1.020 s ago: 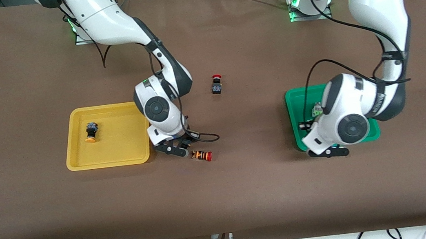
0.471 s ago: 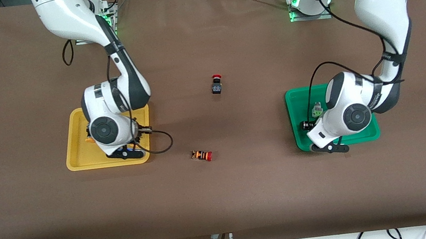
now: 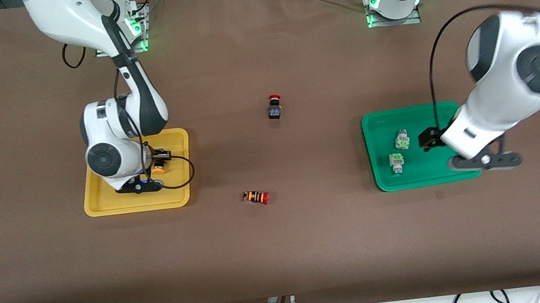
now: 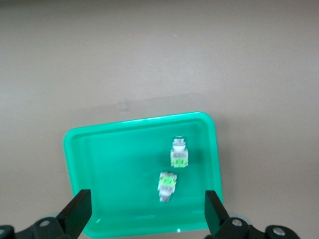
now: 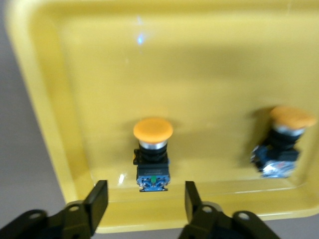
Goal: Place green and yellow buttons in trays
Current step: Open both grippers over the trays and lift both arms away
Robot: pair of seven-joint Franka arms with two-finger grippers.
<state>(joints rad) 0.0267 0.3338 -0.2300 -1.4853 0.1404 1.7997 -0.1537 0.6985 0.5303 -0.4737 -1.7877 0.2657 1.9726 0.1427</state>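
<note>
All four buttons trayed, sorted by colour; both grippers released.

We see the right gripper [image 5: 142, 204] spread empty over the yellow tray [image 3: 100, 207] holding two yellow buttons [image 5: 152, 155]; the left gripper [image 4: 144, 214] spread over the green tray [image 3: 383, 181] with two green buttons [image 3: 397, 162]. Red buttons [image 3: 274, 106] lie outside, untouched.

Right arm's wrist covers much of yellow tray [image 3: 179, 197] in front view; only one orange-capped button [image 3: 160, 161] peeks out beside it, second one hidden there. Right gripper [image 3: 138, 186] mostly under wrist, fingers partly visible in front view. Right wrist view: fingers [image 5: 98, 200] cut off at picture's edge, second button [image 5: 283, 144] blurred. Left wrist view: two green-capped buttons [image 4: 179, 152] soft, probably lying on their sides; green tray [image 4: 119, 164] rim partly cut by finger tips.
</note>
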